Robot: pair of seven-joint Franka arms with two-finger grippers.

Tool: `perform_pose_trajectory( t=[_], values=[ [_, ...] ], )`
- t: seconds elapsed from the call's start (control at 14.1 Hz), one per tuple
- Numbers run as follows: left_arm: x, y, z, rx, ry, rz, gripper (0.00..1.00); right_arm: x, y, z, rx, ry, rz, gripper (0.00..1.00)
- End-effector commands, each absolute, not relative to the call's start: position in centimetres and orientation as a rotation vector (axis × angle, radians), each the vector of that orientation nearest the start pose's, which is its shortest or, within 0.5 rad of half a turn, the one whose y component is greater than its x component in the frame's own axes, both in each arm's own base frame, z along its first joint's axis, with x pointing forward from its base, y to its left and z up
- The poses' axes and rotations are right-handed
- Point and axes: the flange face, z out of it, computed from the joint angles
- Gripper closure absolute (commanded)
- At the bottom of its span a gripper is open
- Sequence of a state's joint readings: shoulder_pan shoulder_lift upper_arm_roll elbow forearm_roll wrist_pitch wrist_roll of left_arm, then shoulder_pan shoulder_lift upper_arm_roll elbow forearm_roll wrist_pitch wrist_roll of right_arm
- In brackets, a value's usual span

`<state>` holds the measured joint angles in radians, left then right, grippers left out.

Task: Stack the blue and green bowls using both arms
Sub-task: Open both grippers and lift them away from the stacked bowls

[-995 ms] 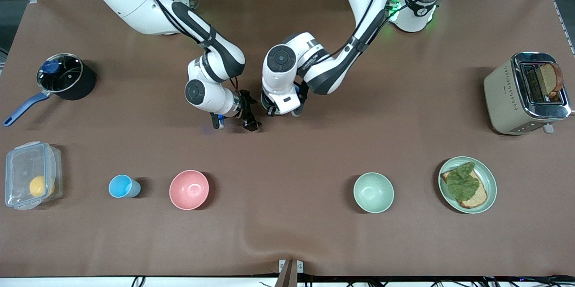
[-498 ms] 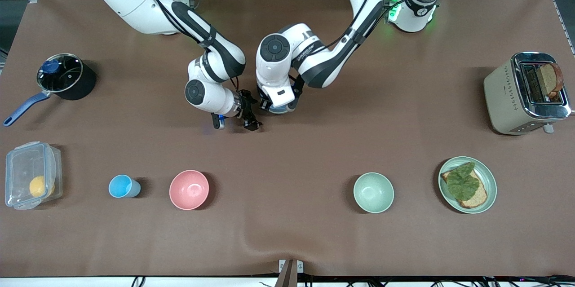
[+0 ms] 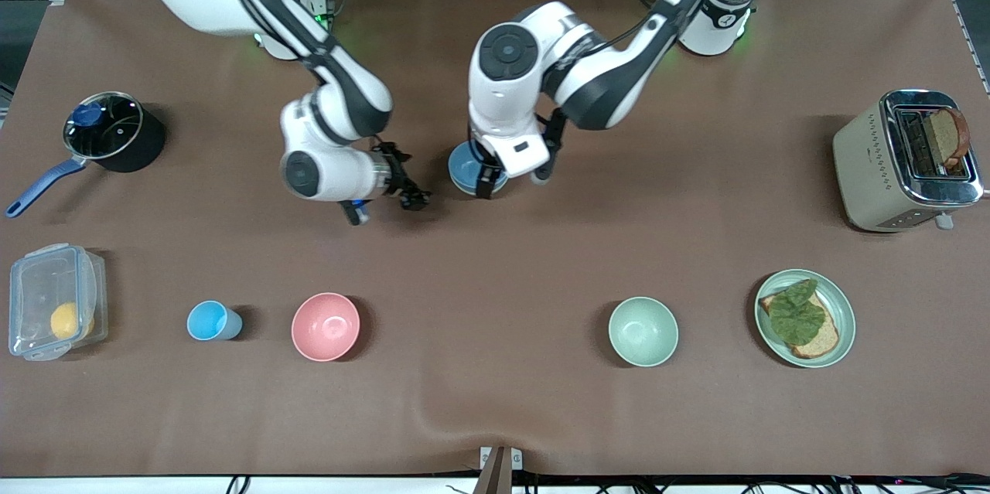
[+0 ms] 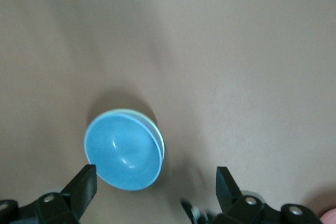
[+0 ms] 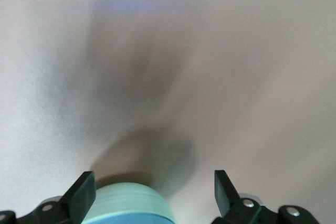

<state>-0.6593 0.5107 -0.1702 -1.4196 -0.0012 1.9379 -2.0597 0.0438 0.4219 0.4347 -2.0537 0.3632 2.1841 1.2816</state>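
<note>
The blue bowl [image 4: 124, 154] is nested in a green bowl [image 4: 159, 141], so the stack looks done. The left hand [image 4: 152, 184] is held apart above it, and the right hand [image 5: 153, 190], also apart, is beside it, probably to leave the stack undisturbed.

From my station I see the brown table [image 3: 696, 192] carrying the stacked blue bowl [image 3: 466, 169] under the left gripper [image 3: 510, 178], and the pink bowl [image 3: 326, 326] nearer the camera than the right gripper [image 3: 414, 200].

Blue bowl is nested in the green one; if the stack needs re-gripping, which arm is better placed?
Probably left: the left gripper hangs open above the blue bowl nested in the green bowl, with the whole stack in its wrist view. The right gripper, also open, sits beside the stack.
</note>
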Motion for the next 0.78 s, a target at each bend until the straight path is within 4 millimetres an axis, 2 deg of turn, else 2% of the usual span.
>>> perform_pose_trajectory(
  t=[0.0,0.07,0.21,0.36,0.5,0.64,0.71],
  values=[
    [50.6,-46.4,43.5,-2.567,-1.792,0.102,0.00,50.1,22.0,27.3,-2.728,1.377,0.729,0.00],
    [51.8,-44.8,44.5,-2.569,-1.782,0.097,0.00,50.6,19.3,28.3,-2.790,1.317,0.719,0.00],
    [53.8,-41.4,44.8,-2.612,-1.677,0.110,0.00,51.3,14.2,30.8,-2.878,1.128,0.696,0.00],
    [55.6,-38.0,47.2,-2.725,-1.529,0.051,0.00,52.0,8.9,33.1,-2.905,0.899,0.664,0.00],
    [58.0,-33.3,49.5,-2.796,-1.391,-0.066,0.00,52.4,5.1,35.3,-2.963,0.634,0.582,0.00],
    [60.3,-28.4,50.3,-2.870,-1.212,-0.092,0.00,52.4,0.7,37.8,-3.016,0.511,0.502,0.00],
    [61.0,-26.3,51.0,-2.898,-1.149,-0.104,0.00,52.6,-0.6,39.5,-3.023,0.431,0.447,0.00]
  ],
)
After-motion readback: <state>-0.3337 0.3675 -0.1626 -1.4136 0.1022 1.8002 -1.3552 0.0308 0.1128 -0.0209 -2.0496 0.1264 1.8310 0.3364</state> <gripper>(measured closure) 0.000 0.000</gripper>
